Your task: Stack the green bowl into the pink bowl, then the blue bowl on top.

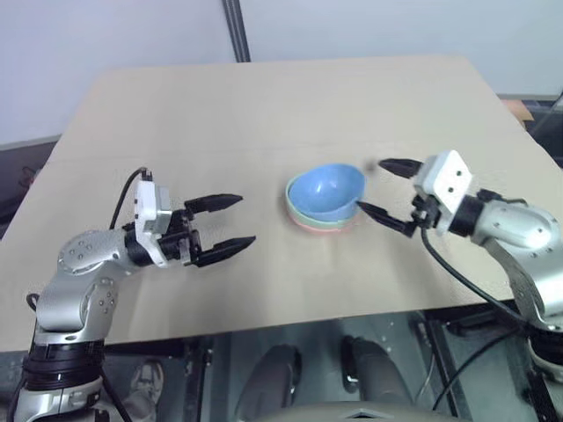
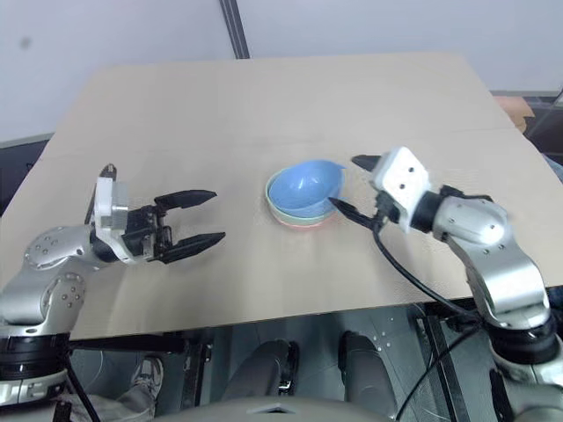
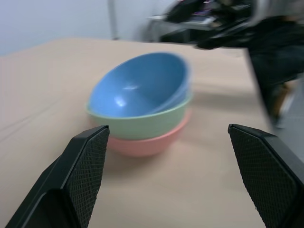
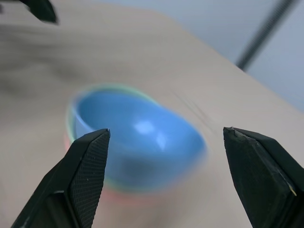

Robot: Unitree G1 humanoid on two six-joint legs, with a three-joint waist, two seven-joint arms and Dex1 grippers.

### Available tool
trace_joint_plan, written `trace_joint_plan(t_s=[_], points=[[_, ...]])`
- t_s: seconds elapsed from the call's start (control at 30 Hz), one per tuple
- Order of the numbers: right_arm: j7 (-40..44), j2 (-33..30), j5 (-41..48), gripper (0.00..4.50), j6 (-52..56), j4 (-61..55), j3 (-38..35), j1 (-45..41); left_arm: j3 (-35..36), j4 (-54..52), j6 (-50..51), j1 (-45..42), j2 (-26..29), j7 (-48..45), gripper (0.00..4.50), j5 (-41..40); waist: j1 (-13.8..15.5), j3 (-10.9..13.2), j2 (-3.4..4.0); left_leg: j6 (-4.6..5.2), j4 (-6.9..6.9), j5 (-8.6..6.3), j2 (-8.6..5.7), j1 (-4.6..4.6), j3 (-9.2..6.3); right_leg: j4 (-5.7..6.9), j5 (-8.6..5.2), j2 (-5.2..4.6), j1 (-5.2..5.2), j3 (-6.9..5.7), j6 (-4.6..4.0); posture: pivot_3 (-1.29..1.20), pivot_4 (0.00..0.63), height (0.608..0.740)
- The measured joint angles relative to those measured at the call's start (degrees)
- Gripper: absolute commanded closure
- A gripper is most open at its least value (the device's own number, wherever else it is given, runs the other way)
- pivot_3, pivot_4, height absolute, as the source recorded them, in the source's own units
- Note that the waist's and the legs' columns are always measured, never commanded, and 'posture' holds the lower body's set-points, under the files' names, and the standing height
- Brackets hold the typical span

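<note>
- The pink bowl (image 3: 151, 144) stood near the middle of the tabletop (image 1: 264, 114), at the bottom of the stack.
- The green bowl (image 3: 142, 122) sat inside the pink bowl, with only its rim band showing.
- The blue bowl (image 1: 325, 191) lay on top inside the green bowl, but it was tilted: its rim was raised on the side toward the right gripper.
- The right gripper (image 1: 387, 192) was just beside the stack on its right side. Its jaws stood wide open and held nothing; the blue bowl was between the lines of the two fingers, but apart from them.
- The left gripper (image 1: 227, 226) hovered above the tabletop, well apart from the stack on its left side. Its jaws were also wide open and empty, pointing toward the bowls.
</note>
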Motion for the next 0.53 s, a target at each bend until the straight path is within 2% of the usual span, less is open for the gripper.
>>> trace_joint_plan(t_s=[0.03,0.07,0.1,0.23,0.43,0.53], points=[[0.19,-0.53,0.84,0.52,0.22,0.00,-1.58,1.97,0.00,-0.14,0.29,0.44,-0.26,1.28,0.25,0.21,0.04,0.00,0.00,0.03,0.00,-0.01,0.00,0.01,0.03,0.00,0.00,0.01,0.00,0.01,0.00,0.00,0.150,0.740],[0.29,-0.90,1.54,0.00,0.63,0.02,-3.27,3.42,0.05,-0.18,0.61,0.75,-0.31,2.35,0.25,0.45,0.04,0.00,0.00,0.03,0.01,-0.02,0.01,0.02,0.03,0.01,0.00,0.02,0.01,0.01,0.01,0.00,0.150,0.740],[0.47,-1.21,2.53,0.00,0.72,0.02,-5.25,4.88,0.05,-0.30,0.83,0.96,-0.29,3.28,0.12,0.80,0.09,0.00,0.00,0.06,0.01,-0.03,0.01,0.03,0.03,0.01,0.00,0.03,0.01,-0.01,0.01,0.00,0.150,0.740],[1.61,-3.47,4.05,0.00,-0.26,0.94,-13.12,13.13,2.02,-0.92,2.15,4.45,-0.10,4.67,0.12,0.64,0.34,0.00,0.01,0.08,0.01,-0.04,0.04,0.05,0.08,0.02,-0.02,0.06,0.04,-0.10,0.03,0.00,0.150,0.740],[3.37,-4.49,7.81,0.00,-1.27,0.42,-20.32,18.42,4.63,-2.71,2.47,7.48,0.84,10.45,0.12,3.90,0.49,-0.01,0.01,0.08,0.02,-0.04,0.07,0.12,0.09,0.03,-0.14,0.08,0.12,-0.10,0.24,0.00,0.150,0.740],[4.34,-5.75,9.53,0.00,-1.26,-0.01,-22.68,20.17,6.93,-4.16,3.27,9.44,0.84,11.62,0.12,3.08,0.47,-0.01,0.01,0.08,0.02,-0.05,0.08,0.12,0.10,0.02,-0.15,0.07,0.12,-0.08,0.24,0.00,0.150,0.740]])
